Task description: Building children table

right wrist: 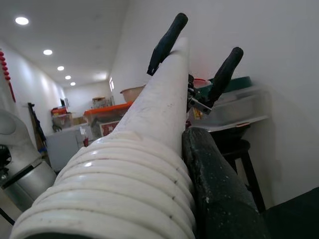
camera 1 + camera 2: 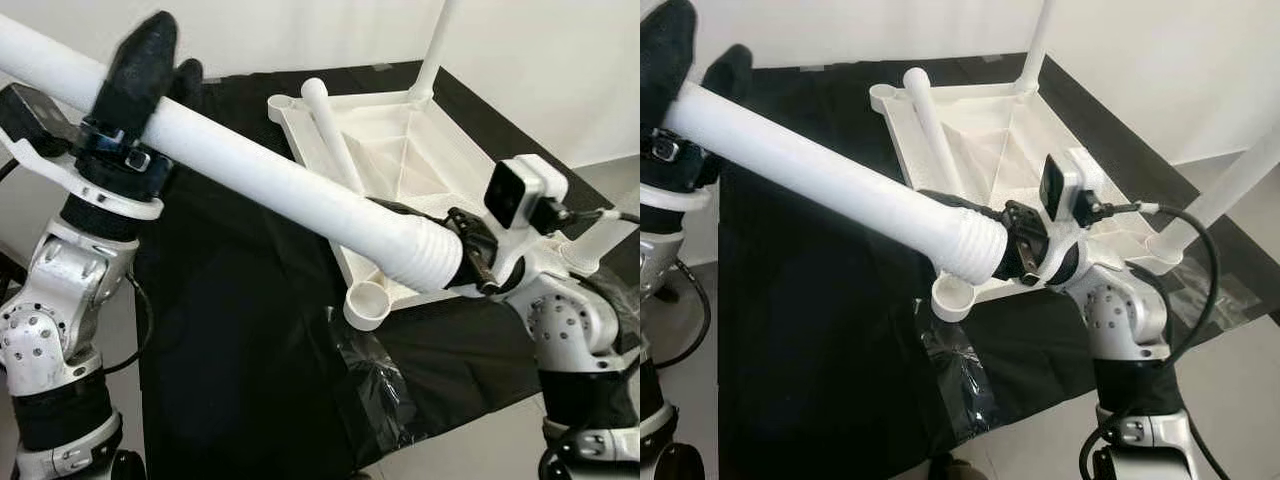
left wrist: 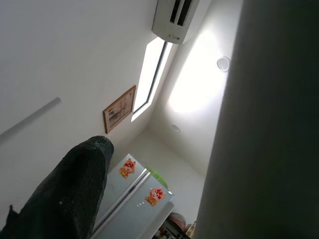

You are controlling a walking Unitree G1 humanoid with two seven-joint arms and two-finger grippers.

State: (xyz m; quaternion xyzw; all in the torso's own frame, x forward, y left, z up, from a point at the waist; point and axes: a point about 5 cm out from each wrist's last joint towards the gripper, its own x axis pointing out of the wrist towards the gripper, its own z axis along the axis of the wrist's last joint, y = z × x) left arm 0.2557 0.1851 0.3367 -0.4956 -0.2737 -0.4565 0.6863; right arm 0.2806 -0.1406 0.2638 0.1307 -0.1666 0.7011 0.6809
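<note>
Left wrist cam points up at the ceiling. One black finger [image 3: 70, 194] of the left tool [image 3: 149, 199] in near foreground, dark and out of focus. A broad pale-grey shaft, the table leg [image 3: 269, 129], runs the full height of the frame, just beside the lens, blurred. Behind: white wall with an air-conditioner unit [image 3: 174, 20], a bright window strip [image 3: 152, 74], a framed picture [image 3: 118, 108]. Round ceiling light [image 3: 223, 63]. Silver fridge [image 3: 132, 199] with red stickers on its doors.

table leg [image 2: 260, 170]: white, ribbed end | tabletop [image 2: 400, 160]: white | cloth [image 2: 230, 340]: black | hand fingers [image 2: 140, 65]: black
</note>
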